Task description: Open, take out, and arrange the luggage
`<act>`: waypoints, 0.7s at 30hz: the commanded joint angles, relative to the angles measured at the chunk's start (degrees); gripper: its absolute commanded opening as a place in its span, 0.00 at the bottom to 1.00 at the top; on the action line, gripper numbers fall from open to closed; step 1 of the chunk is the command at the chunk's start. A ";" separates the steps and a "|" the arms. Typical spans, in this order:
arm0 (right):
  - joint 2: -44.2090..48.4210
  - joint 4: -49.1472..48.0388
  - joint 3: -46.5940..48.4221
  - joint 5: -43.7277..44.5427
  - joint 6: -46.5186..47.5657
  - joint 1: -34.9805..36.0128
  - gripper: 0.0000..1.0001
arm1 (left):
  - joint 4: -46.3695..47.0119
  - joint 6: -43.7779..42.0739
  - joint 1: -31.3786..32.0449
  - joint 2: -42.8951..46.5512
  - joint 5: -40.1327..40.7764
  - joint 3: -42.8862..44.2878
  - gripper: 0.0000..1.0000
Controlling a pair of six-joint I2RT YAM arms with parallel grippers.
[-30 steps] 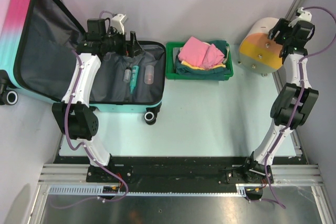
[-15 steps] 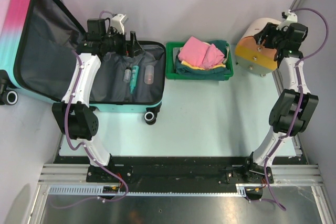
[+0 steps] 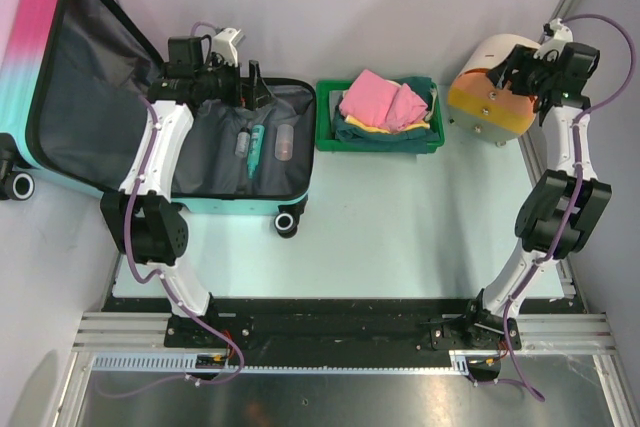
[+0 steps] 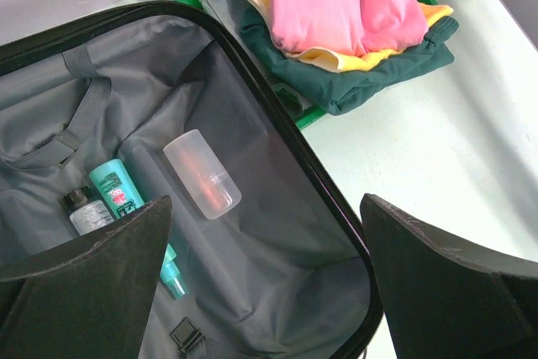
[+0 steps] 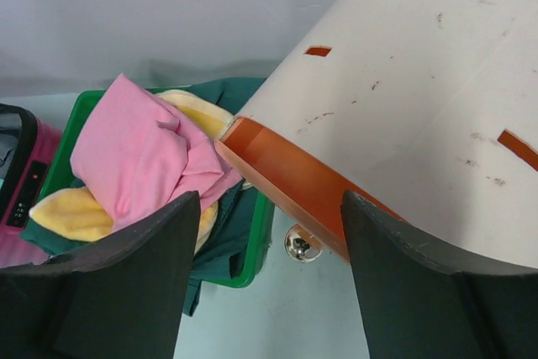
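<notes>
Obs., top and wrist views.

- The pink-to-teal hard-shell child's suitcase [image 3: 85,87] lies unzipped at 10 o'clock on the pale worktop [image 3: 400,227]. Its base is flat and its lid is propped up toward 9 o'clock. The frame cuts off the lid's outer side, so I see only a strip of shell.
- The left arm [image 3: 150,162] crosses the grey lining and hides part of the base.
- Left jaws are spread fully, holding nothing, over the base's 1 o'clock corner.
- Loose in the base:
  - a clear plastic capsule-shaped bottle [image 4: 202,174];
  - a teal bottle [image 4: 118,187];
  - a small grey-capped bottle [image 4: 84,212].
- One dark finger partly covers the last two, and I cannot read their labels.
- One black wheel [image 3: 286,224] shows at the base's 5 o'clock corner.
- The green plastic tray [image 3: 380,146] sits at 12 o'clock, just beside the suitcase. Its floor is buried under folded pink [image 3: 380,99], yellow [image 5: 67,212] and dark green [image 4: 361,81] cloth.
- The white-and-orange cylinder [image 3: 490,97] is at 2 o'clock, tilted, and largely cut off in the right wrist view. A chrome foot [image 5: 301,244] shows beneath it.
- The right arm [image 3: 565,157] reaches to the cylinder.
- Right jaws stand wide apart, straddling its orange rim. There is a visible gap on one side, and I cannot tell about contact on the other.
</notes>
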State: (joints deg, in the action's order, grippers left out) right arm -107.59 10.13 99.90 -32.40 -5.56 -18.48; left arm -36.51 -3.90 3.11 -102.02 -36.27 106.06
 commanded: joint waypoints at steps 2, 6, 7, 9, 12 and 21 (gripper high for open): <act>-3.50 10.68 7.32 -0.73 4.41 0.55 0.79 | 1.18 -1.55 -0.48 0.24 -1.70 0.99 0.98; -6.84 21.83 12.15 -1.61 12.13 0.55 0.84 | 1.18 -1.55 -0.48 0.07 -1.70 1.08 0.98; -7.45 23.08 13.29 -1.96 13.02 0.38 0.85 | 1.35 -1.81 -0.48 0.15 -1.78 1.08 0.98; -8.60 25.19 13.74 -1.88 14.78 0.02 0.87 | 1.27 -1.64 -0.48 -0.02 -1.79 0.99 0.98; -10.27 26.34 15.06 -0.39 17.34 0.11 0.79 | 1.18 -1.37 -0.48 -0.29 -2.05 1.08 0.98; -12.12 26.52 19.28 -0.55 18.66 3.62 0.49 | 1.18 -1.72 -0.48 -0.38 -1.70 1.69 0.98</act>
State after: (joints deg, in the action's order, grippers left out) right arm -116.84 31.79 117.36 -32.99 11.73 -17.69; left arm -36.51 -3.92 3.11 -102.65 -36.38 106.06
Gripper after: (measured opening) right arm 0.548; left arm 0.976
